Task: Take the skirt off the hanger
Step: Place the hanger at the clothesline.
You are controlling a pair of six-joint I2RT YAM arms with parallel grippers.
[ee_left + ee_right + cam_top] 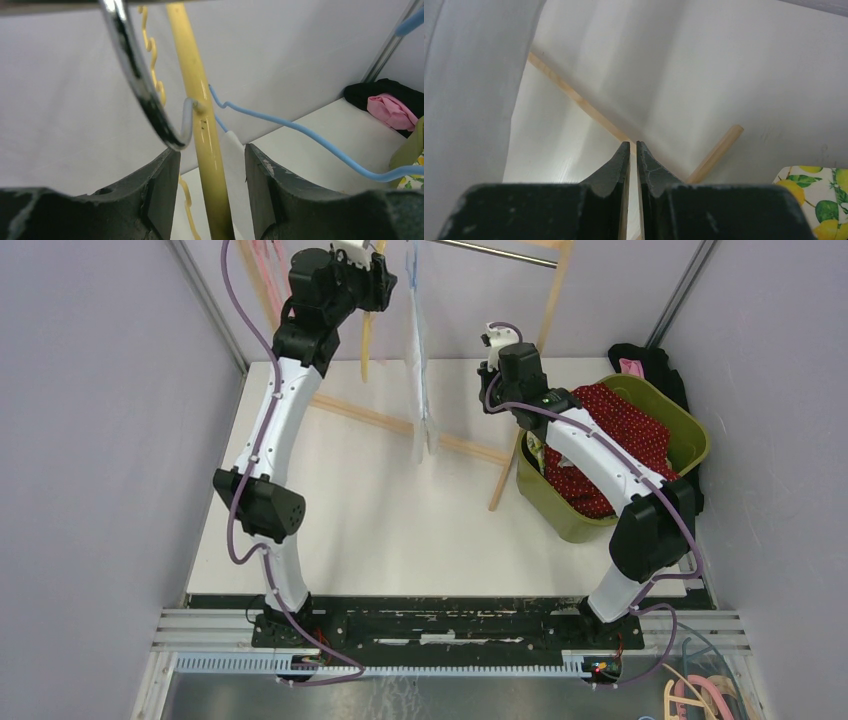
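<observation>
The skirt point(422, 380) hangs edge-on from the rail point(490, 250) of the wooden rack point(505, 465), above the far middle of the counter point(380, 520), apparently on the blue hanger point(300, 135). It looks thin, pale and limp. I judge it light and soft, likely to sag and slide rather than hold shape, so the waistband just under the hanger is the sound place to pinch. The left gripper point(210, 152) is up at the rail, its jaws wide around a yellow bar point(192, 65) with a gap on each side. The right gripper point(633, 145) sits just beside the skirt's right face, its jaws closed to a slit with nothing visibly between them. Open room lies toward the near edge. The rack's legs and the green bin point(690, 425) at the right edge crowd the rest.
</observation>
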